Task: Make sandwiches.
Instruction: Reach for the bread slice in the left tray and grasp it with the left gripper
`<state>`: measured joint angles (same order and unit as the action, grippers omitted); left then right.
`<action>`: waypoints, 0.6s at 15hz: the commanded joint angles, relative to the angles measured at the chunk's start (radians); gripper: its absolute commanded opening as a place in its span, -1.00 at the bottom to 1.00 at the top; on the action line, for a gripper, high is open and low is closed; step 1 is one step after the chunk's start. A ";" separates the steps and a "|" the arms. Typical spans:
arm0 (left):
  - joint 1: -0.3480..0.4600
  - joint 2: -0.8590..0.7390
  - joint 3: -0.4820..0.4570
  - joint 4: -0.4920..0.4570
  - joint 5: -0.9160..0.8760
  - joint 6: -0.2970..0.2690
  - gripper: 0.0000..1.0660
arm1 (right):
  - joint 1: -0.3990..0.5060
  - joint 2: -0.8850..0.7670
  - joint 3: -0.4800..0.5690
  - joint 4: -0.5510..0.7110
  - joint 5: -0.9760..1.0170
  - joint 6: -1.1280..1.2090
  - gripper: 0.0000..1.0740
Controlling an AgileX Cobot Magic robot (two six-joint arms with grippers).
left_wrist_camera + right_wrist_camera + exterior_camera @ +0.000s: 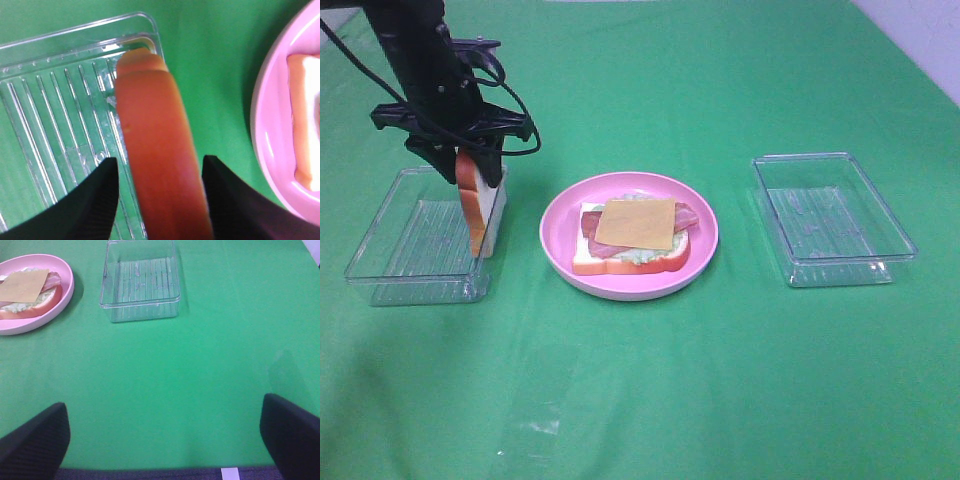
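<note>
Centrally, we note a round pink plate (558, 240), glossy with a raised rim, on a green cloth (650, 380). On it lies a bread slice (620, 264), white with an orange-brown crust, flat; over it pale ruffled lettuce (638, 256), red-brown bacon strips (686, 214), and a smooth yellow cheese square (636, 223) on top.

Left of the plate stands a clear ribbed plastic tray (390, 250). A second bread slice (480, 205) stands on edge at the tray's plate-side wall, long axis near vertical, slightly tilted. Its lower edge is inside the tray, not on its rim.

We see the left gripper (159, 200) straddling this slice's crust, a black finger (95, 195) close on either side; whether they press it, we cannot tell.

A second clear tray (835, 215), right of the plate, holds nothing.

Right gripper (165, 440): jaws wide, over bare cloth, holding nothing.
</note>
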<state>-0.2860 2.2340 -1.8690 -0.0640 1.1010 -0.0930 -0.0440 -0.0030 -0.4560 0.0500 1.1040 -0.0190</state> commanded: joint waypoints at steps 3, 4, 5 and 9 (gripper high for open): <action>0.000 0.001 0.000 -0.002 0.025 -0.009 -0.14 | 0.001 -0.031 0.004 0.002 -0.007 -0.009 0.83; 0.000 0.000 0.000 -0.002 0.032 -0.009 -0.14 | 0.001 -0.031 0.004 0.002 -0.007 -0.009 0.83; 0.000 0.000 0.000 -0.002 0.036 -0.009 -0.14 | 0.001 -0.031 0.004 0.002 -0.007 -0.009 0.83; 0.000 0.000 -0.005 0.002 0.041 -0.022 -0.37 | 0.001 -0.031 0.004 0.002 -0.007 -0.009 0.83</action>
<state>-0.2860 2.2340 -1.8710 -0.0610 1.1280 -0.1050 -0.0440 -0.0030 -0.4560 0.0500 1.1040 -0.0190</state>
